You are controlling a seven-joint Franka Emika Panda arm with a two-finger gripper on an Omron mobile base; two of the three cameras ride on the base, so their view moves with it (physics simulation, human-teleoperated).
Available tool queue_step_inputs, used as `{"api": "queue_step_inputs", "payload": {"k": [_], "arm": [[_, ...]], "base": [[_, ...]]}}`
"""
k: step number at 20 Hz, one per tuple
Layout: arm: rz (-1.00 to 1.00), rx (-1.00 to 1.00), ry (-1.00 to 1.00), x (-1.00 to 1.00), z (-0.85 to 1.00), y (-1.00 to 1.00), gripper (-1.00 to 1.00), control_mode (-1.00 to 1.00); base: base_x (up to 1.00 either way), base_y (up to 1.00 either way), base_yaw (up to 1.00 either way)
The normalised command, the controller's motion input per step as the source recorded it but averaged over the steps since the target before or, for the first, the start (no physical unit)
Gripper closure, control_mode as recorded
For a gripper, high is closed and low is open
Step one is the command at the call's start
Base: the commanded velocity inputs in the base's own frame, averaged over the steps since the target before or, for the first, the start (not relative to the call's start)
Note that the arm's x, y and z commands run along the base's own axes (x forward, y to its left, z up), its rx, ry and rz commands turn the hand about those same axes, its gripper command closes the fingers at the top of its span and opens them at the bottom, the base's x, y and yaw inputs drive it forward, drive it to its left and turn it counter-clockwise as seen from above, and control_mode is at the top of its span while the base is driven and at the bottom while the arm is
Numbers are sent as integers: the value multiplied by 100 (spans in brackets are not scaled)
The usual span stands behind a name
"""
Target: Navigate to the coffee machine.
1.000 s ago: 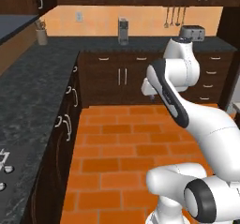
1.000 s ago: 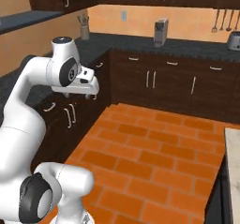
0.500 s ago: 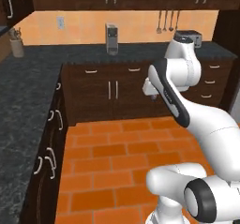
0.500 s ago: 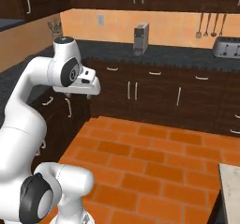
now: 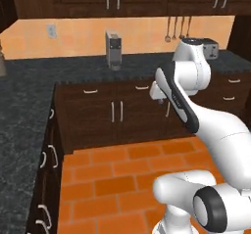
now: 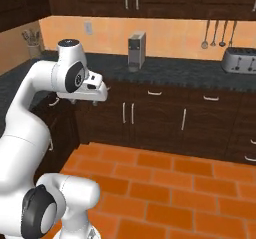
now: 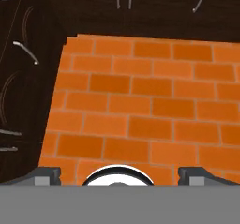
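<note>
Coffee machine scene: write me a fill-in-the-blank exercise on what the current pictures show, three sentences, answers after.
1. The coffee machine stands on the dark ____ against the back wall.
2. In the right base view, the toaster sits to the ____ of the coffee machine.
3. The gripper points down at an orange ____ floor.

Missing words: counter; right; brick
</note>
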Motion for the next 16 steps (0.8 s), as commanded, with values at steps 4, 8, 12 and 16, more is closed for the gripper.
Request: {"api": "queue_step_inputs", "payload": {"k": [4,8,12,16], "arm": [[0,0,0,0,0,0,-100,100],[0,0,0,0,0,0,-100,100],[0,0,0,0,0,0,-100,100],[0,0,0,0,0,0,-100,100]], "base": [[100,63,-11],[100,40,-3],[100,-48,10],[100,-39,9]]}}
